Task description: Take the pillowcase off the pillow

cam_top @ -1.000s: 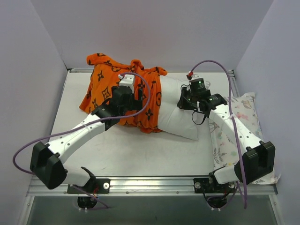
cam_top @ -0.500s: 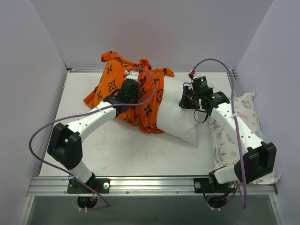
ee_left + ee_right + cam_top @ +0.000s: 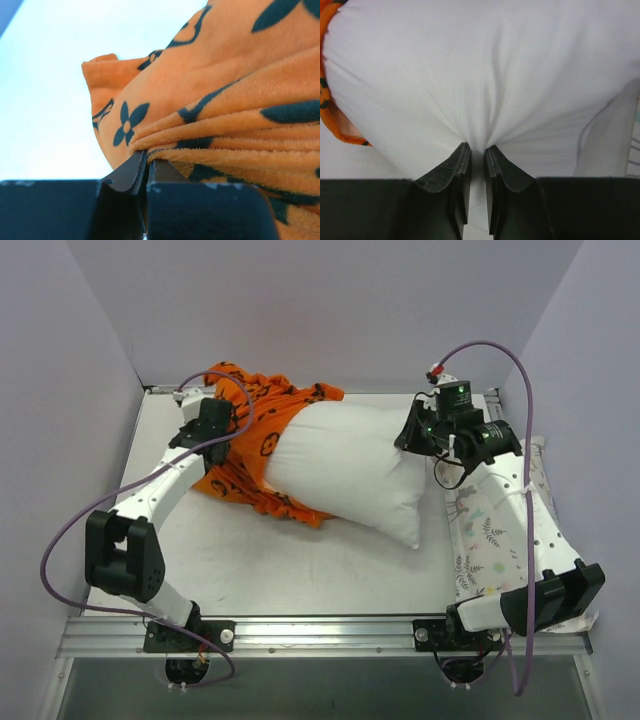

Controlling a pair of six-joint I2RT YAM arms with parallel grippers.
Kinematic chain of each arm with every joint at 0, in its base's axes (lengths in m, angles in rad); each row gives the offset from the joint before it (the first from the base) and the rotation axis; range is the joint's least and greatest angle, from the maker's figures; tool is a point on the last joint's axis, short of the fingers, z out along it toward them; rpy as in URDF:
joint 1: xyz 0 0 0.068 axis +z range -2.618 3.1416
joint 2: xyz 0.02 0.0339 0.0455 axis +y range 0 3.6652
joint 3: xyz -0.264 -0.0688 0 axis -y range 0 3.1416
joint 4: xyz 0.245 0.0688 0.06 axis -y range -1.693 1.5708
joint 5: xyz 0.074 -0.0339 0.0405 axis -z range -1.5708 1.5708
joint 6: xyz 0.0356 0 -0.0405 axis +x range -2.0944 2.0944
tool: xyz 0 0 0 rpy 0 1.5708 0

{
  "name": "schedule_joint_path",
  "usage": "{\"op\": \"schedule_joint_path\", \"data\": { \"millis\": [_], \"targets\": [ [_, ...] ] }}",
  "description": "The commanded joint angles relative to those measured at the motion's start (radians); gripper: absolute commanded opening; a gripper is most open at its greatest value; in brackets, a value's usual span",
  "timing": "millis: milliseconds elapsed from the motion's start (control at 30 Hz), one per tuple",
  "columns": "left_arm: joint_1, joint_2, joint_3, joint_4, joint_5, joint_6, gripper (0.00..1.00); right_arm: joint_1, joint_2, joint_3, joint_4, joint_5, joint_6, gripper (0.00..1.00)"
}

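The orange pillowcase [image 3: 245,435] with black motifs is bunched over the left end of the white pillow [image 3: 345,465], which lies bare across the middle of the table. My left gripper [image 3: 218,430] is at the case's left edge. In the left wrist view it [image 3: 146,156] is shut on a fold of the orange pillowcase [image 3: 225,100]. My right gripper [image 3: 412,436] is at the pillow's right end. In the right wrist view it [image 3: 477,148] pinches a pucker of the pillow [image 3: 485,75], and a strip of pillowcase [image 3: 327,107] shows at the far left.
A smaller pastel animal-print pillow [image 3: 490,530] lies along the table's right edge under my right arm. Grey walls close in the table on the left, back and right. Purple cables [image 3: 60,540] loop off both arms.
My left gripper closed on the pillowcase and drew it left, so much more of the white pillow is bare. My right gripper rose with the pillow's end.
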Motion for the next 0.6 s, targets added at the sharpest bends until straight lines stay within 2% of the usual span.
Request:
{"op": "schedule_joint_path", "data": {
  "millis": [0,133,200,267,300,367,400,433,500,533,567],
  "targets": [
    [0.126,-0.12,-0.019,-0.126,-0.317,-0.035,0.0,-0.095,-0.086,0.105,-0.104,0.156,-0.025,0.0],
    [0.177,-0.194,-0.025,-0.129,-0.37,-0.029,0.0,-0.135,-0.106,0.101,-0.112,0.168,-0.024,0.0],
    [0.213,-0.229,-0.045,-0.126,-0.327,-0.019,0.0,-0.161,-0.112,0.084,-0.111,0.162,-0.019,0.0],
    [0.209,-0.245,-0.079,-0.059,-0.237,0.02,0.0,-0.154,-0.104,0.075,-0.089,0.075,-0.009,0.0],
    [0.2,-0.249,-0.105,-0.057,-0.156,0.015,0.0,-0.134,-0.101,0.055,-0.072,0.038,-0.005,0.0],
    [0.174,-0.251,-0.145,-0.025,-0.102,0.018,0.0,-0.066,-0.092,0.052,-0.058,0.044,-0.039,0.0],
    [0.14,-0.246,-0.168,-0.014,-0.082,0.013,0.0,0.034,-0.086,0.05,-0.057,0.075,-0.053,0.0],
    [0.125,-0.243,-0.203,0.001,-0.077,0.002,0.0,0.076,-0.081,0.041,-0.058,0.099,-0.062,0.13],
    [0.096,-0.228,-0.235,0.018,-0.052,-0.016,0.0,0.209,-0.089,0.007,-0.002,0.116,-0.085,0.32],
    [0.086,-0.222,-0.255,0.024,-0.036,-0.022,0.0,0.262,-0.093,-0.028,0.021,0.133,-0.094,0.54],
    [0.076,-0.217,-0.264,0.032,-0.031,-0.024,0.0,0.309,-0.096,-0.042,0.081,0.145,-0.116,0.62]
  ]
}}
